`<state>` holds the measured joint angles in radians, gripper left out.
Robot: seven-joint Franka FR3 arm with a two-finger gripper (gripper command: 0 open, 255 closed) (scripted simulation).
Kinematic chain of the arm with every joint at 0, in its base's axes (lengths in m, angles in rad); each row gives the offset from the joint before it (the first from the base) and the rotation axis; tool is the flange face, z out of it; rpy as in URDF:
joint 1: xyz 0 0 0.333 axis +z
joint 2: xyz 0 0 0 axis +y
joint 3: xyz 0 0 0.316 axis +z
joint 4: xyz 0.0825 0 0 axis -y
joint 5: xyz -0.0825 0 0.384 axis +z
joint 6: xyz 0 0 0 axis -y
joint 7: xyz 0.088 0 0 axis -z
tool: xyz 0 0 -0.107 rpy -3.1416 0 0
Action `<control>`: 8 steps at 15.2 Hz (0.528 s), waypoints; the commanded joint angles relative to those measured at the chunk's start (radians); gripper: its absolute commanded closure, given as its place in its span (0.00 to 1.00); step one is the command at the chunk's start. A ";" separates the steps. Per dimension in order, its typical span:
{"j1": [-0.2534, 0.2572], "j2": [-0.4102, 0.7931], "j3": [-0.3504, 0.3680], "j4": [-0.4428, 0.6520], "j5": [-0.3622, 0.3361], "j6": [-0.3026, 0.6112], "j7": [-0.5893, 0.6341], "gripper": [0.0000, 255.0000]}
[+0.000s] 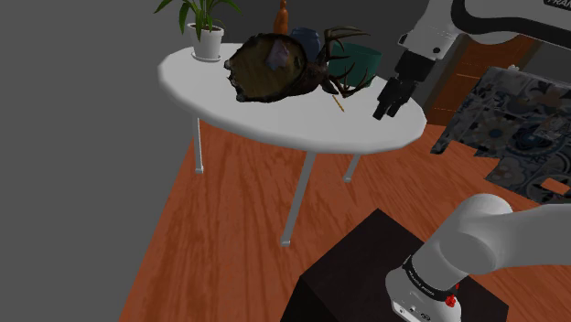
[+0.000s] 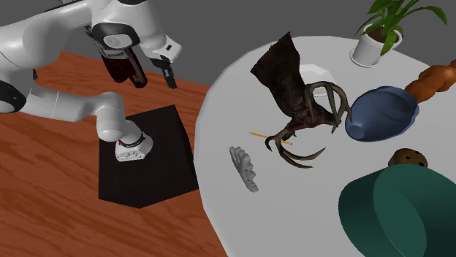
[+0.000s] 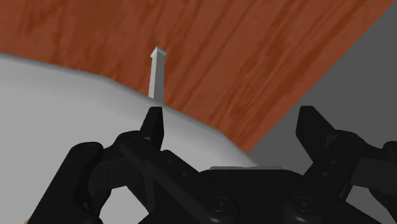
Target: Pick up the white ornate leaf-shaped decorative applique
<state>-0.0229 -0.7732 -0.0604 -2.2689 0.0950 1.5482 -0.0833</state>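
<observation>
**A:** What is to be reckoned with first?

**B:** The white round tabletop (image 2: pixel 219 95). Its far part is crowded by a dark antlered piece (image 2: pixel 296 95), a green bowl (image 2: pixel 394 208) and a blue one (image 2: pixel 381 113). The near strip, on the stand's side, is left mostly bare.

**A:** How is the tool found?

**B:** The tool (image 2: pixel 152 75) is spread wide, and nothing is held between its fingers (image 3: pixel 153 124). It is poised near the tabletop's rim, and a table leg (image 3: pixel 156 73) is seen beyond it in the wrist view.

**A:** Where is the thing to be picked up?

**B:** The pale leaf ornament (image 2: pixel 243 169) is laid flat near the rim, just left of the antler tips in the second exterior view. It is well apart from the tool.

**A:** How is the reach best done?

**B:** The tool should probably be carried inward until the ornament is centred between the fingers, then lowered straight. Since the ornament looks thin, the narrow width is likely best spanned, with the tips brought almost to the surface. The antlers should be cleared, and the thin yellow stick (image 2: pixel 267 137) nearby should not be caught.
</observation>
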 commanded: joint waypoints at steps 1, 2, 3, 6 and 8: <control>0.000 0.000 0.000 0.000 0.000 0.000 0.000 0.00; -0.012 0.026 -0.004 0.013 -0.012 0.016 0.009 0.00; -0.024 0.053 -0.008 0.026 -0.024 0.032 0.018 0.00; -0.059 0.132 -0.020 0.070 -0.059 0.075 0.046 0.00; -0.082 0.184 -0.029 0.103 -0.081 0.100 0.067 0.00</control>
<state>-0.0934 -0.6181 -0.0866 -2.1798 0.0246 1.6303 -0.0295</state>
